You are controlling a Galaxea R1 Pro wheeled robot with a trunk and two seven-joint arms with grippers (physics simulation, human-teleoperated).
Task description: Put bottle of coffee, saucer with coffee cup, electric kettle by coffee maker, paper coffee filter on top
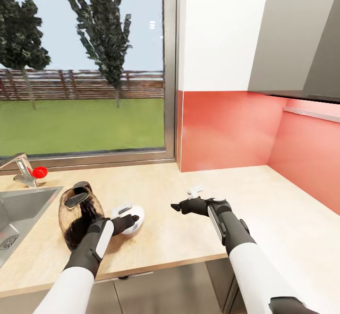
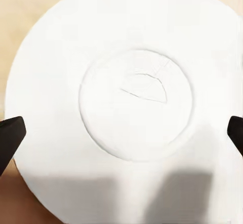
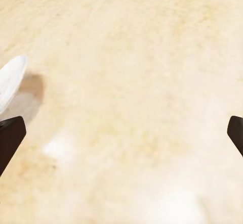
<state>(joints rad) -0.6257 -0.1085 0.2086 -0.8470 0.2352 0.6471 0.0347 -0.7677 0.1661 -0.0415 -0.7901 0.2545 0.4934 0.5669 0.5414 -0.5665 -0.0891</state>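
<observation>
My left claw (image 1: 134, 220) hangs spread over the white saucer (image 2: 121, 107), tilted in the air above the desk (image 1: 160, 196) — beside the glass coffee maker (image 1: 78, 215). My right claw (image 1: 177, 207) — spread, holding nothing — hovers above bare desk.
</observation>
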